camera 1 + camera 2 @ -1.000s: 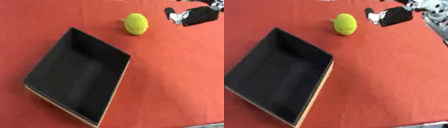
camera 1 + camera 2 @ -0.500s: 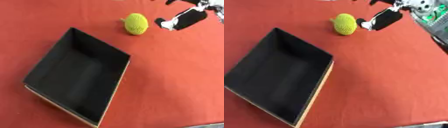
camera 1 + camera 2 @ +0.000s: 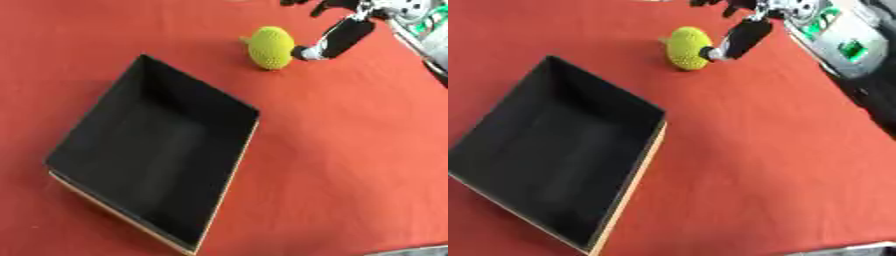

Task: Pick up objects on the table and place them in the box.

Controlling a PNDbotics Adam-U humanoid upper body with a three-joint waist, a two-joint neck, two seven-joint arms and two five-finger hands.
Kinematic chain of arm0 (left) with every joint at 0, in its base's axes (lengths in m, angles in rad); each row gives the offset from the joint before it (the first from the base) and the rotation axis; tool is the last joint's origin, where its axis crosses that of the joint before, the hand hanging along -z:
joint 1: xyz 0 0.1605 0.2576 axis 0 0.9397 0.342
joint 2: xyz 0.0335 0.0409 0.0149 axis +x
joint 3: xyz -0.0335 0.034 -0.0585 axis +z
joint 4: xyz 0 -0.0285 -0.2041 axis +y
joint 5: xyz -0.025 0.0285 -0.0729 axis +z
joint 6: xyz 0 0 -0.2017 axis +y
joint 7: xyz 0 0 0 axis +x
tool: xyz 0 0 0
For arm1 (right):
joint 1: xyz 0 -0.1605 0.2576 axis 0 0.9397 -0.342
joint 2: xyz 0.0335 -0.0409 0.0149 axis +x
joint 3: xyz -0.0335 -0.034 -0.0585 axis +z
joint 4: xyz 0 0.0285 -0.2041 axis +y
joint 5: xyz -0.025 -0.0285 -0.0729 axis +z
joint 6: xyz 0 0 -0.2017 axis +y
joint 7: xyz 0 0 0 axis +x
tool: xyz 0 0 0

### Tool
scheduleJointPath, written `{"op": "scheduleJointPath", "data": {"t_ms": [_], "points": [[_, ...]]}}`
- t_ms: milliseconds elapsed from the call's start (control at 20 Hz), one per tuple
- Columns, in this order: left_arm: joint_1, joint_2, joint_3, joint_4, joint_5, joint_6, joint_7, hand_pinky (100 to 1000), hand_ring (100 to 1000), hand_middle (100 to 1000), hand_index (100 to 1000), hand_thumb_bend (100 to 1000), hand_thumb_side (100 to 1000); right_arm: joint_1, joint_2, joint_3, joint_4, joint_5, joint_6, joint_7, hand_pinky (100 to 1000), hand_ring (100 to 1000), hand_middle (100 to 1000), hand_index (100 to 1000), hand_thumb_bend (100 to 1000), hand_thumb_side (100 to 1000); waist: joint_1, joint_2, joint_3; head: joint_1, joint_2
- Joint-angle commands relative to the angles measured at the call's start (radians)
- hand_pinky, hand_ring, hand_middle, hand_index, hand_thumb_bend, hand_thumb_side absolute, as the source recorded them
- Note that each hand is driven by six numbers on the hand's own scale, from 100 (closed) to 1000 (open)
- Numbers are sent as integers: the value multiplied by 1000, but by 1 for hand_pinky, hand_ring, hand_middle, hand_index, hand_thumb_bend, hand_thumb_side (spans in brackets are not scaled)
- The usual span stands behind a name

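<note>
Left eye view. A red cloth-covered bench carries an open rectangular black box with a tan cardboard rim, set askew and occupying the centre and lower left of the view. Landmark for all positions: this black box. A yellow-green, knobbly, egg-shaped soft object lies on the bench beyond the far corner of the box, apart from it and outside it. The right hand, black with silver parts, enters from the upper right corner. One straight black finger slants down toward the object on the side facing away from the box; its tip is at the object's surface. Actual contact cannot be confirmed. The hand is not wrapped round the object; the visible finger is extended.

Right eye view. The box interior is dark. The yellow-green object stands beyond the box's far corner, with bare red cloth between them. The right hand's finger meets the object's side. Further dark fingers at the top edge are too blurred to read. The left hand appears in neither view.
</note>
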Motion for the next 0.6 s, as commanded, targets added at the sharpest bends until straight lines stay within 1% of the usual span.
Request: {"op": "scheduleJointPath", "data": {"t_ms": [50, 200, 600], "points": [[-12, 39, 4, -7, 6, -1, -7, 601, 632, 594, 693, 100, 124, -42, 11, -4, 64, 38, -12, 6, 872, 1000, 924, 939, 386, 100, 4, -21, 1, -3, 1], [-10, 39, 6, -6, 7, 0, -11, 601, 632, 594, 693, 100, 136, -67, 39, -5, 137, 83, -27, 19, 881, 1000, 932, 942, 412, 100, 1, -18, 4, -6, 2], [-11, 38, 11, -8, 10, 3, -13, 601, 632, 595, 693, 100, 147, -113, 110, -17, 292, 177, -68, 15, 887, 1000, 934, 945, 427, 100, -2, -8, 12, -11, -2]]}}
